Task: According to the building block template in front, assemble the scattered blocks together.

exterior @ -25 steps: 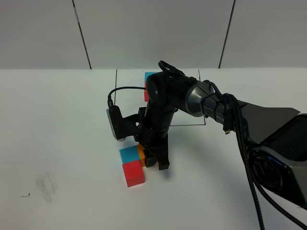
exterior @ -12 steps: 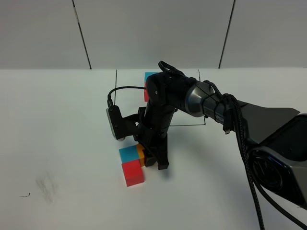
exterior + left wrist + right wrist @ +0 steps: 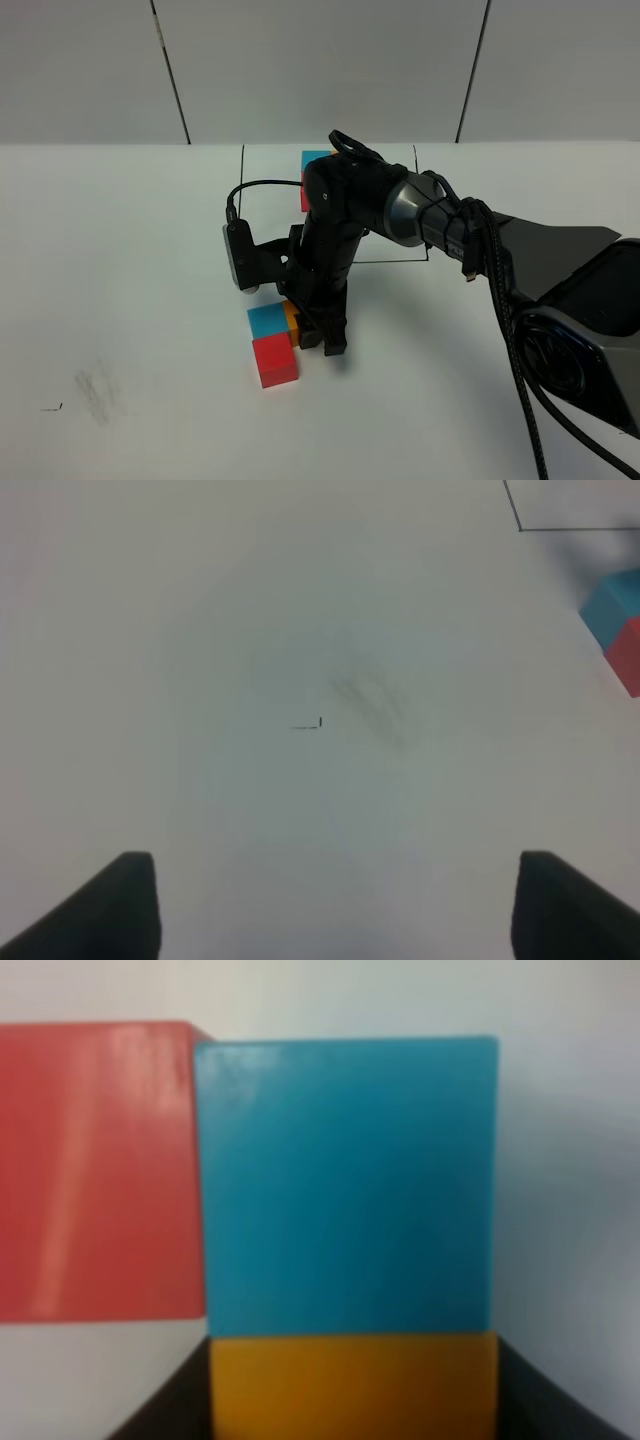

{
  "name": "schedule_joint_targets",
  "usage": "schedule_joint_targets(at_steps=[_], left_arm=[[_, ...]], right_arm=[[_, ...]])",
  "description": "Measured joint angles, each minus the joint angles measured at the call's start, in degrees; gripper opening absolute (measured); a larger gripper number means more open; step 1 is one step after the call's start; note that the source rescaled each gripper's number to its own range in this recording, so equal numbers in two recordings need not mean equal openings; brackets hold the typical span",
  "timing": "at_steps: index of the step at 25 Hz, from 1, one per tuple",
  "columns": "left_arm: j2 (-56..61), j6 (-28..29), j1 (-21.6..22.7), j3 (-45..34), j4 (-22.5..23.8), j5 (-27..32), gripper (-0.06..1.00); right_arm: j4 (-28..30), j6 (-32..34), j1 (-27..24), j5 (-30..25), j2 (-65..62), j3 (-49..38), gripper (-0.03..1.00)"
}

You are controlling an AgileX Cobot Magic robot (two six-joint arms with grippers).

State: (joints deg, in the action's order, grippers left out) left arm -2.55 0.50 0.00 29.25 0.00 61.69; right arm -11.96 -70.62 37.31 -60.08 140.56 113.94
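Orange cube [image 3: 292,318] clamped between the dark fingers [image 3: 165,1418] of the right gripper [image 3: 318,338], low on the white table [image 3: 120,250], at the end of an arm stretched in from the right of the high view and across its middle. Blue cube [image 3: 266,319] pressed face to face against the orange one, red cube [image 3: 276,361] touching the blue one on the side nearer the camera. Three loose blocks drawn into a tight L with blue at the corner.

Same trio filling the right wrist view: orange between the fingers, blue straight beyond it, red alongside the blue.

Building block template [image 3: 316,160] at the far side of the table, inside the thin black-line frame [image 3: 243,175]. Only its blue top and a sliver of red showing, the rest hidden behind the arm. Gathered cubes outside that frame, on its near side.

Left gripper [image 3: 338,920] spread wide and gripping nothing, its two fingertips [image 3: 128,900] well apart above bare tabletop. Grey smudge [image 3: 370,702] and small black mark [image 3: 310,725] on the surface ahead of it. Blurred blue and red cubes at the edge of the left wrist view, near one corner of the frame line.
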Motion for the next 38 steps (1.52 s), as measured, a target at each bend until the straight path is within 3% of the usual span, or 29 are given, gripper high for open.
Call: schedule_joint_targets(at_steps=[6, 9, 14, 25, 38], left_arm=[[0.0, 0.0, 0.0, 0.0, 0.0, 0.0, 0.58], [0.0, 0.0, 0.0, 0.0, 0.0, 0.0, 0.58], [0.0, 0.0, 0.0, 0.0, 0.0, 0.0, 0.58], [0.0, 0.0, 0.0, 0.0, 0.0, 0.0, 0.58], [0.0, 0.0, 0.0, 0.0, 0.0, 0.0, 0.58]], right_arm=[[0.2, 2.8, 0.0, 2.7, 0.0, 0.0, 0.49], [0.5, 3.8, 0.0, 3.1, 0.0, 0.0, 0.57], [2.3, 7.0, 0.0, 2.8, -0.1, 0.0, 0.59], [7.8, 10.4, 0.0, -3.4, -3.0, -0.4, 0.6], [8.6, 13.1, 0.0, -9.3, -11.6, -0.5, 0.61]])
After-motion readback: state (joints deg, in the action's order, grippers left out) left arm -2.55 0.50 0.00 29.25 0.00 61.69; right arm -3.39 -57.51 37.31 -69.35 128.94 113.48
